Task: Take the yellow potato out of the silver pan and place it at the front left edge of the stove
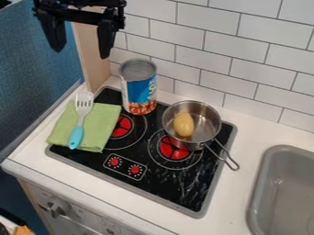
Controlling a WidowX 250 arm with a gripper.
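Spread apart and empty, the black fingers (pixel 106 40) hang at upper left, the upright can (pixel 140 91) below and right of them, beside a green cloth (pixel 108 120).

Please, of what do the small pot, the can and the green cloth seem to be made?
The small pot looks like polished metal, perhaps steel: its wall shows bright reflections. The can seems metal, with a grey rim and a printed label, perhaps paper. The green cloth looks like matte fabric, maybe cotton, with soft edges.

Gripper (pixel 81 53) cut off at top, sink (pixel 295 186) at right.
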